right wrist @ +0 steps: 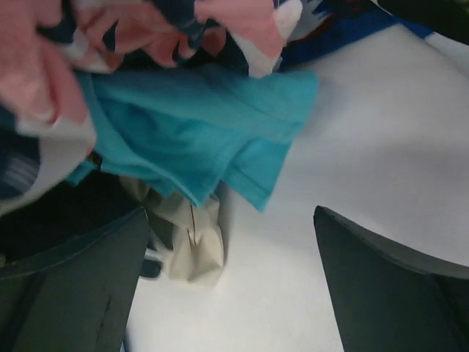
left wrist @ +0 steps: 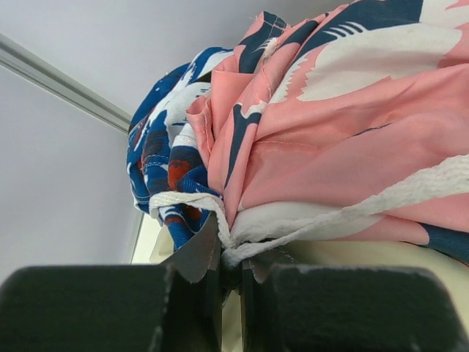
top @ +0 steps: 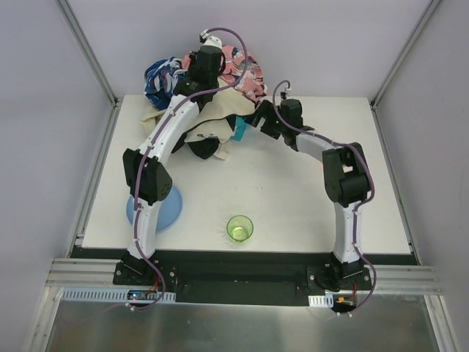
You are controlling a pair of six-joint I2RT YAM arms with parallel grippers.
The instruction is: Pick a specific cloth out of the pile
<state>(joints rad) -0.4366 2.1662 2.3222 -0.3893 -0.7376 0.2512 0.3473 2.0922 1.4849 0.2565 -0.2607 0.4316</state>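
Observation:
The pile (top: 212, 110) sits at the table's back left: a beige sheet, a pink-and-white patterned cloth (left wrist: 344, 125) and a blue-and-white patterned cloth (left wrist: 157, 158). My left gripper (left wrist: 233, 260) is shut on the white corded hem of the pink cloth and holds it up over the pile. The teal cloth (right wrist: 198, 128) hangs out from under the pink cloth; in the top view only a small teal edge (top: 239, 129) shows. My right gripper (right wrist: 231, 257) is open just to the right of the teal cloth, not touching it.
A blue plate (top: 167, 208) lies at the front left, partly under the left arm. A green cup (top: 239, 228) stands front centre. A beige fold (right wrist: 192, 246) hangs below the teal cloth. Frame posts stand at the back corners.

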